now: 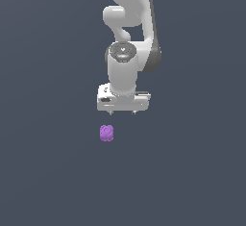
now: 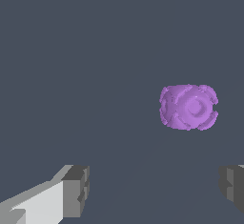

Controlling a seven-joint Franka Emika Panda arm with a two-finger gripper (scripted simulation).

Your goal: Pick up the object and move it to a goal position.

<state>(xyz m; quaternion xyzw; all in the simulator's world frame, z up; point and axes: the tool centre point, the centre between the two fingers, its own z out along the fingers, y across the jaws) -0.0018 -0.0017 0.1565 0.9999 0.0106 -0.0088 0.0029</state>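
Purple object: small, roundish, lumpy block with a swirled, ring-like pattern on its visible face. Lies alone on the flat dark grey-blue surface. In the exterior view it is the item nearest the camera, lower in the picture than the gripper and a little toward the exterior view's left of the gripper's middle. Nothing touches it. In the wrist view the same object shows clearly, with concentric swirls and a notched outline, lying apart from both fingertips and not between them.

Gripper: white, broad body with two short dark fingertips pointing down. Spread wide, holding nothing; the gap between the fingertips is far broader than the object. The wrist view shows the gripper as one grey finger on a white mount and a second grey finger at the opposite edge, cut off by the frame, with bare surface between them.

Arm: white Franka links with dark grey joint sections, rising from the gripper to the top edge of the exterior view; a round dark cap sits on the wrist joint. Its base is out of view.

Surface: uniform dark grey-blue, unmarked, filling both views.
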